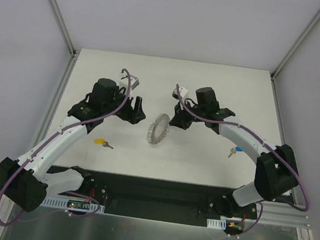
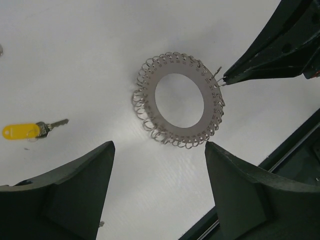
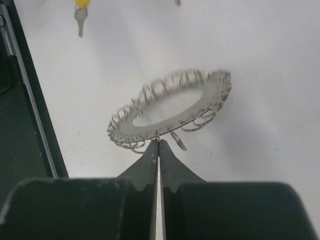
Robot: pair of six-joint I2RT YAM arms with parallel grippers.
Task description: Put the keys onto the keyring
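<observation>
Keyring (image 1: 158, 129) sits mid-worktop (image 1: 220, 92), tilted up on edge rather than lying flat; whether its low rim touches the surface I cannot tell. No key hangs on it. My right tool (image 3: 158, 144) is pinched fully closed on the ring's near rim, with what looks like only one of the small wire loops between the tips. My left tool (image 2: 159, 145) hovers just above and beside the ring, jaws wide, nothing in them. Yellow key (image 1: 102, 143) lies flat on the worktop to the left, well apart from the ring. Blue key (image 1: 235, 151) lies to the right, close beside my right forearm. Judgement: the ring is being presented, and a key has yet to be picked up. Risks from here: the pinch is thin, so the ring could swing or pivot about that one point the moment a key pushes against a loop. It could slip free and drop flat. The wire loop itself may bend or spring open under the squeeze. A flat key on a smooth surface may skate away from my left fingers. Reaching for the blue key with the right arm would mean letting the ring go.
</observation>
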